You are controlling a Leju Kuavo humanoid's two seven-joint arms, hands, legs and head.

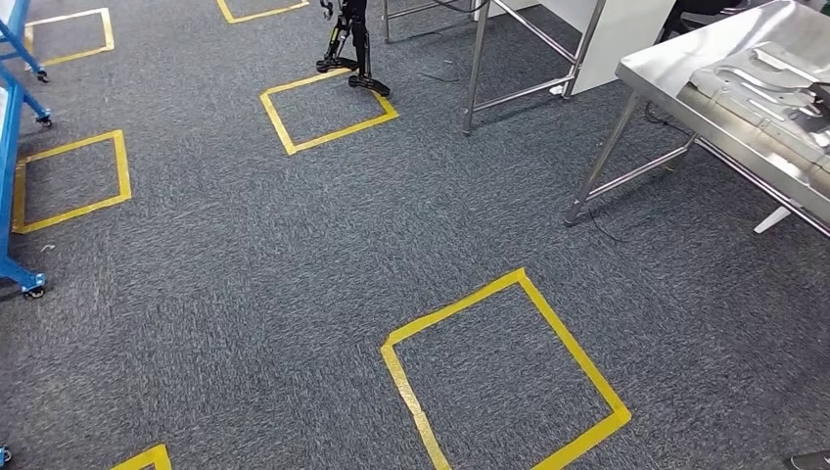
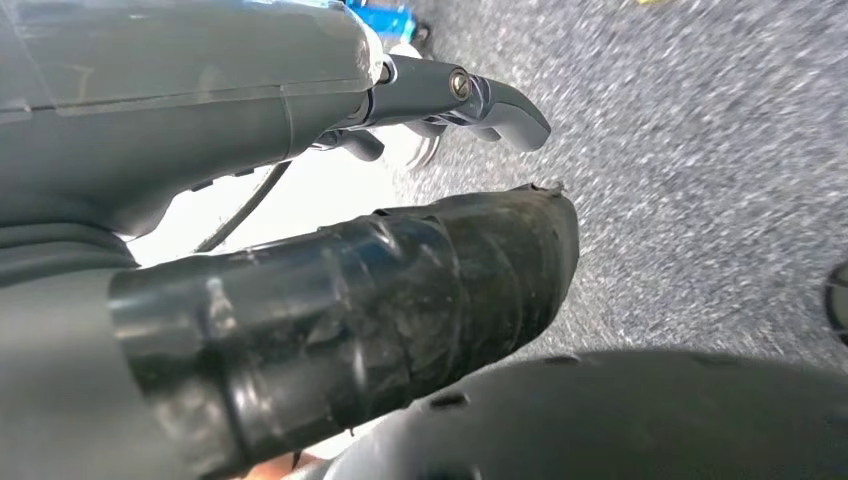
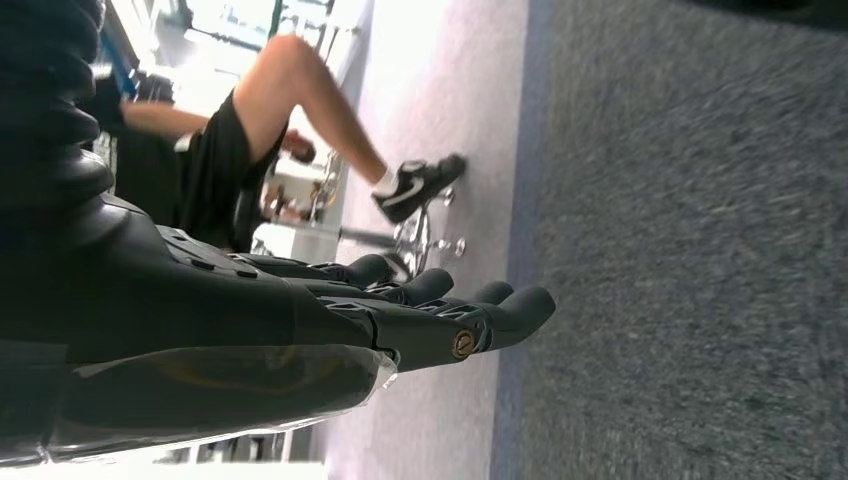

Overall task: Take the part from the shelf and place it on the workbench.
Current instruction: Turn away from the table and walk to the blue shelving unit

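Several yellow tape squares are being shown on the grey carpet in the head view. At the far left, a blue frame on castors is being seen along the edge, with one tape square just beside it. Further in, near the top, another tape square is being overlapped by the dark feet of a two-legged robot. To its right, the legs of a steel frame are being seen on the carpet. At the far right, the workbench is being shown, and a pale metal part is lying on its top; whether this is the task's part cannot be told.

In the left wrist view, the left hand is being held over the carpet with nothing in it, the thick thumb and the darker fingers apart.

In the right wrist view, the right hand is being held with its fingers stretched out side by side, close together, nothing between them. Beyond it, a person's leg and shoe are being seen, possibly seated, though the view is blurred.
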